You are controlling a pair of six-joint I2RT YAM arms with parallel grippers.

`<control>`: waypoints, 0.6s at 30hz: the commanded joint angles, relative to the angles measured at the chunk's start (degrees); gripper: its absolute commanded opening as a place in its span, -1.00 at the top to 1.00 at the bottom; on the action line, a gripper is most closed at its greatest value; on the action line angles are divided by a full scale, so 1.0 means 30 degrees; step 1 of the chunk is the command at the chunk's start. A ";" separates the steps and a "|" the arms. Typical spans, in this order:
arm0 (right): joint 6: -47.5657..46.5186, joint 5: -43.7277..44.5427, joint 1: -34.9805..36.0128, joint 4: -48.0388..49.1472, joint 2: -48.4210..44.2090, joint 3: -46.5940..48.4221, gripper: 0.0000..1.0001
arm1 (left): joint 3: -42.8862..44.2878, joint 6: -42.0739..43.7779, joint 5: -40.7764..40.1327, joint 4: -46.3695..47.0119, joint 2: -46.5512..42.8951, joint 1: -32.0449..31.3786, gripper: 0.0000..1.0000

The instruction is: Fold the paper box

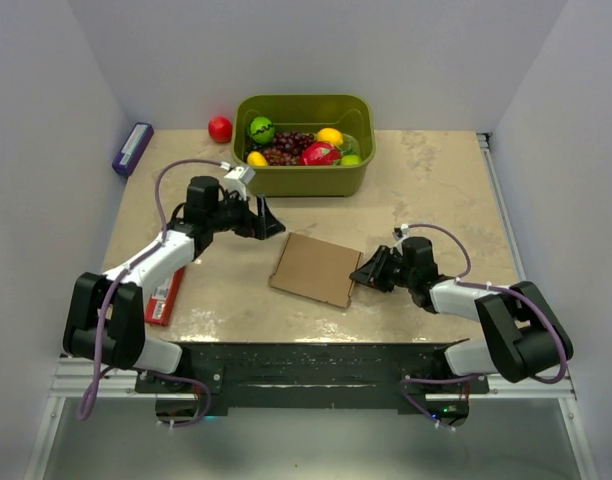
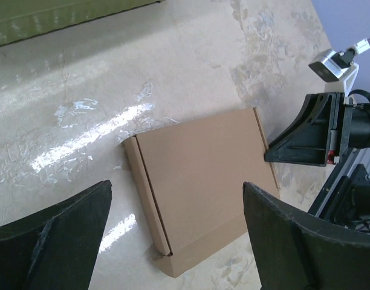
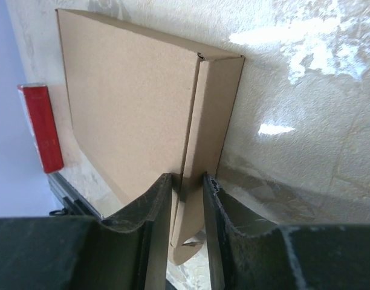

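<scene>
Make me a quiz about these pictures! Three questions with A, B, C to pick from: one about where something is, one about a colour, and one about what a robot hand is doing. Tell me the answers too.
1. Where is the paper box?
A) lying flat in the middle of the table
B) standing up against the wall
C) hanging in the air

2. What colour is the tub?
A) blue
B) white
C) green

3. What is the left gripper doing?
A) squeezing the box
B) open, holding nothing
C) holding a red ball

Answers:
1 A, because the top view shows it flat on the marbled tabletop.
2 C, because its walls are olive green.
3 B, because its jaws stand wide apart above the box with nothing between them.
</scene>
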 commanded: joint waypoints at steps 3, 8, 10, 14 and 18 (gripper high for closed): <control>-0.0721 -0.1515 -0.0247 -0.0454 -0.0619 0.0309 1.00 | -0.0320 -0.1478 0.2084 0.1316 0.0871 0.0692 -0.87; -0.0634 -0.2248 -0.0510 0.0218 -0.0735 -0.0129 1.00 | -0.0906 -0.2007 0.2790 0.1580 0.1635 0.1103 -0.85; -0.0984 -0.2074 -0.0627 -0.0276 -0.0911 -0.0130 1.00 | -0.1081 -0.1773 0.2263 0.1200 0.1547 0.1103 -0.85; -0.1337 -0.2248 -0.1037 -0.0661 -0.1206 -0.0101 1.00 | -0.1813 -0.1859 0.2203 0.1199 0.1284 0.1161 -0.86; -0.1512 -0.2746 -0.1272 -0.0865 -0.1206 0.0104 1.00 | -0.3099 -0.2502 0.2990 0.2190 0.1078 0.1162 -0.87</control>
